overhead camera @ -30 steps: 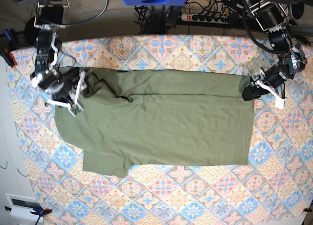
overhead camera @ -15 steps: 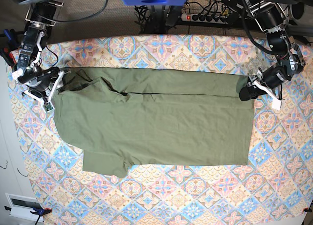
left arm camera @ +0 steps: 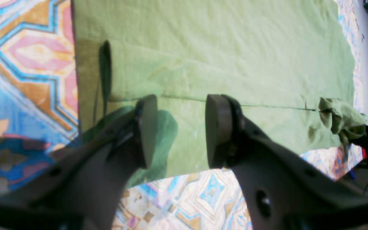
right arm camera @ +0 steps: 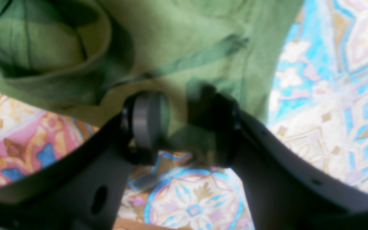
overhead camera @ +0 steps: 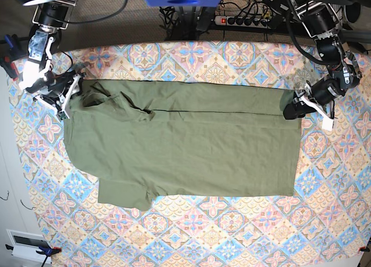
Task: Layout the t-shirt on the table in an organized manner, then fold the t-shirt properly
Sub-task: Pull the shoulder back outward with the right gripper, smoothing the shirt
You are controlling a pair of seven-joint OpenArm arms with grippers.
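Patterned table (overhead camera: 232,232) is carrying the t-shirt (overhead camera: 191,145), lying flat. Right gripper (right arm camera: 179,127) is hovering parted over its collar-end edge; left gripper (left arm camera: 180,131) is hovering parted over the hem, which only the wrist view shows.

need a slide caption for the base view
Two arms hover over opposite ends of a plain olive-green t-shirt spread on the floral-tiled table: left gripper at the hem, right gripper at the collar.

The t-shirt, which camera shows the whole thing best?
The base view: the whole t-shirt lies spread on the table. The left wrist view shows only part of it, the right wrist view a blurred rumpled edge.
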